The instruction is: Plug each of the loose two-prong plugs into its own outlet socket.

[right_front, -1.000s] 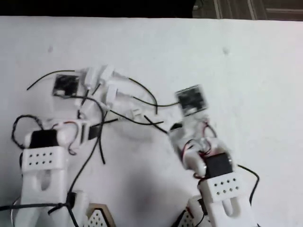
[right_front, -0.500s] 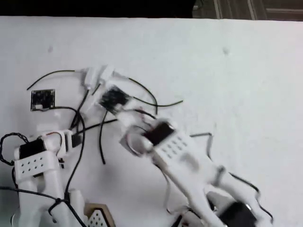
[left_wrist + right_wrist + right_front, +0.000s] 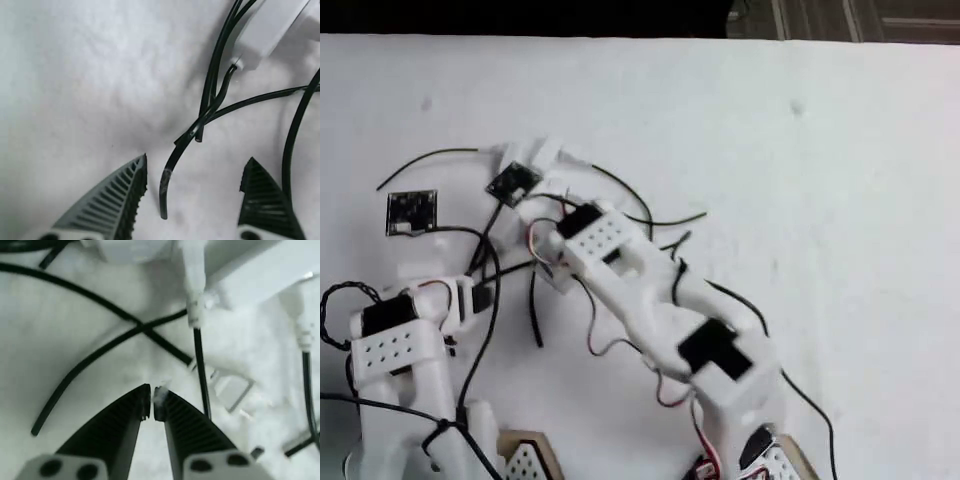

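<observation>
High view: white table (image 3: 840, 140), dark room (image 3: 520, 15) beyond; left hand (image 3: 197, 159) spread, right hand (image 3: 152, 390) closed.

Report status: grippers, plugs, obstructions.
Copy: left gripper open over black cables. The right gripper shut, facing white plugs. Those cables crisscross the approach.

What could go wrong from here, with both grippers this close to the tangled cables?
The right gripper, shut, sits just short of the crossed black cables; pushing on might drag them and shift the white plugs. The left gripper is open around a loose cable end; closing there would likely grab cable, not a plug.
</observation>
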Robot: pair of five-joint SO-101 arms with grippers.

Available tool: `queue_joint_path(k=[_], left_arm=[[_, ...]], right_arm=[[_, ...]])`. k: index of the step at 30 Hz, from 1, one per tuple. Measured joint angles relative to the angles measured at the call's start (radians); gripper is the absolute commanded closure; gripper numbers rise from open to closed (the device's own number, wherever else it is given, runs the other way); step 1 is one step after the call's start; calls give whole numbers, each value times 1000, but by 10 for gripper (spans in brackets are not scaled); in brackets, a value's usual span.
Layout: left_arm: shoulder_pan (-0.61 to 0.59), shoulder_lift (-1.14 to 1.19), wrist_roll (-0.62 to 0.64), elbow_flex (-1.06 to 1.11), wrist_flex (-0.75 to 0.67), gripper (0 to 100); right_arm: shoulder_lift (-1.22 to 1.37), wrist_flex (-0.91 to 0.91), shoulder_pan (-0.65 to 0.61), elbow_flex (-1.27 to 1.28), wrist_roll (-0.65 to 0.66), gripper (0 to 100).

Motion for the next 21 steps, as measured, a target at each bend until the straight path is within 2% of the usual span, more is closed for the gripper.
queue_joint_path(k=[4, 11, 16, 21], left_arm=[[0, 0, 0, 2, 0, 698], [0, 0, 0, 2, 0, 698], [0, 0, -3, 2, 0, 698], [0, 0, -3, 2, 0, 698]], right_arm=[[114, 0, 68, -166, 77, 974], [224, 192, 104, -356, 233, 792], [295, 377, 114, -468, 298, 788], [387, 446, 110, -571, 311, 790]])
